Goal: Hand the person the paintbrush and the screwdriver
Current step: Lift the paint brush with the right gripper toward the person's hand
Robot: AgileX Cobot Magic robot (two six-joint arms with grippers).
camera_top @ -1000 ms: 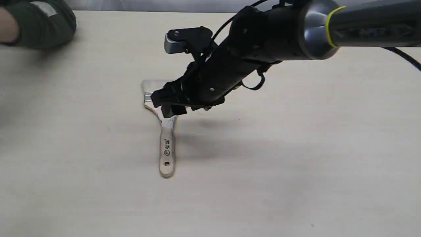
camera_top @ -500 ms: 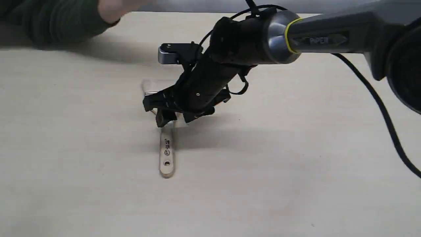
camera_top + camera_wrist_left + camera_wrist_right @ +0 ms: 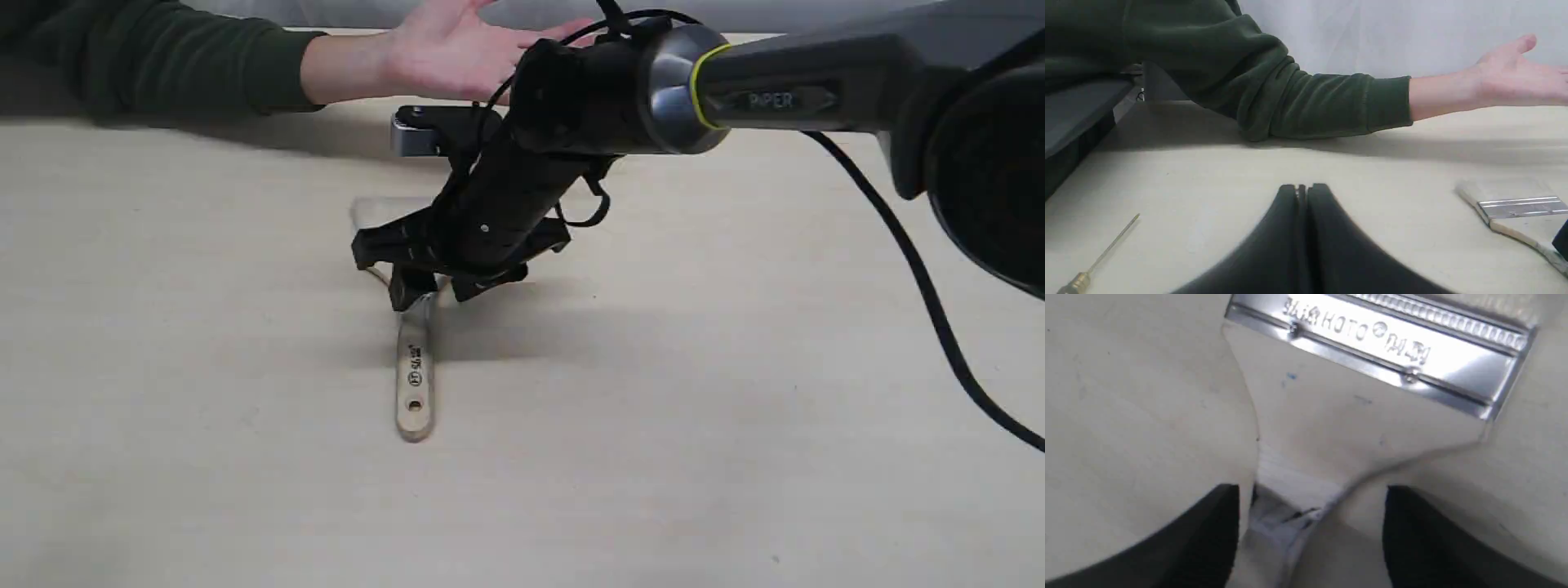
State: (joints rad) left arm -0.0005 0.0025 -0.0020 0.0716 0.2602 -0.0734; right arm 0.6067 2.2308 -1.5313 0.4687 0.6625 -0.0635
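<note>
The paintbrush (image 3: 414, 377) lies flat on the table, its wooden handle pointing to the front edge and its silver ferrule (image 3: 1384, 347) under the right arm. My right gripper (image 3: 437, 292) is down at the narrow neck of the handle, open, with one black finger (image 3: 1208, 535) on each side of the wood. The person holds an open palm (image 3: 453, 49) up behind that arm, the dark green sleeve (image 3: 163, 57) lying along the back left. In the left wrist view my left gripper (image 3: 1301, 190) is shut on nothing, and the screwdriver (image 3: 1102, 257) lies well off to its left on the table, only its thin shaft and gold collar showing.
The right arm's black cable (image 3: 922, 278) hangs in a loop over the right side of the pale table (image 3: 735, 457). A dark ledge (image 3: 1073, 122) runs along one table edge in the left wrist view.
The person's arm has swung in from the far left and now holds an open palm behind the right arm. My right gripper has sunk lower onto the brush's neck.
</note>
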